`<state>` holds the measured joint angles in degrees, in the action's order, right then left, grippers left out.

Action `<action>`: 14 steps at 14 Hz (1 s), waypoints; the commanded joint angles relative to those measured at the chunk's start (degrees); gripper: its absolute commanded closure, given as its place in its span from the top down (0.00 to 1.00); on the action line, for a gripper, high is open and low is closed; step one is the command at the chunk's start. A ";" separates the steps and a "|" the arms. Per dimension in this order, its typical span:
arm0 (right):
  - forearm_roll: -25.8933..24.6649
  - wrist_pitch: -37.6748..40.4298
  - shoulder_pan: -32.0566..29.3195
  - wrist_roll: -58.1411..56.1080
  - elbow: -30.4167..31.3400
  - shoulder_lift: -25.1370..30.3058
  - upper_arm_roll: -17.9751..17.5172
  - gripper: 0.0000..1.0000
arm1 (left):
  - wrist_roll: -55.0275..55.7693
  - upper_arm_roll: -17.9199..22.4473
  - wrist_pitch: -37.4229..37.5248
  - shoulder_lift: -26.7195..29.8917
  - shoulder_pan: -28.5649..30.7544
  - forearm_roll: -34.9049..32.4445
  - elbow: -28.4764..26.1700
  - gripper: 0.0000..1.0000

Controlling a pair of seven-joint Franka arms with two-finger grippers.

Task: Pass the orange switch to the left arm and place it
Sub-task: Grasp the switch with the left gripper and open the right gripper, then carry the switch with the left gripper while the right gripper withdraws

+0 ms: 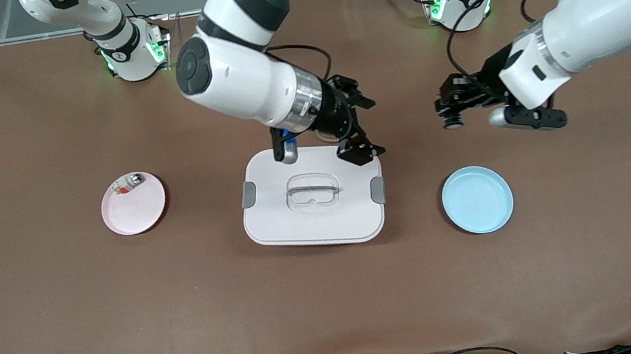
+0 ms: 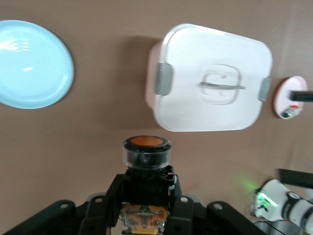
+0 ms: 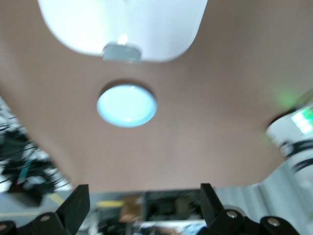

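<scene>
While the left gripper [image 1: 449,112] holds the orange switch [image 2: 146,152] clamped above bare table at the blue plate's [image 1: 477,199] twelve o'clock, the right gripper [image 1: 363,127] hangs wide open, empty, over the box's [image 1: 314,205] edge; handover looks done, placement remains.

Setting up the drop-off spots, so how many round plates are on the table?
2. The pink plate lies toward the right arm's end, with a small white-grey part on it; the light-blue plate lies toward the left arm's end. The box sits between them.
</scene>
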<state>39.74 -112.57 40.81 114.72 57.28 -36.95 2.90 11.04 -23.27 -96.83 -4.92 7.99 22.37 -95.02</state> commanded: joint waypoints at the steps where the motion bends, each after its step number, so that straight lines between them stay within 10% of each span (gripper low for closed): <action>1: 0.51 9.62 -2.57 -6.75 -3.67 -0.85 -0.44 1.00 | -0.59 -0.19 0.06 4.82 2.73 -4.15 -4.72 0.00; 6: -5.81 22.28 -4.33 -25.29 -3.67 -0.06 0.08 1.00 | 3.09 -0.11 0.41 5.80 7.30 -11.98 -6.32 0.00; 14: -26.45 40.13 -6.35 -62.47 -3.58 2.32 0.00 1.00 | 38.51 -0.46 -0.46 5.10 8.53 -14.63 -6.41 0.00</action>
<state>17.25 -75.52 35.68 59.86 53.86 -35.14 3.40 44.59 -23.34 -96.77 -0.77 16.12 9.25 -100.67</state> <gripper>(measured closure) 0.000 0.595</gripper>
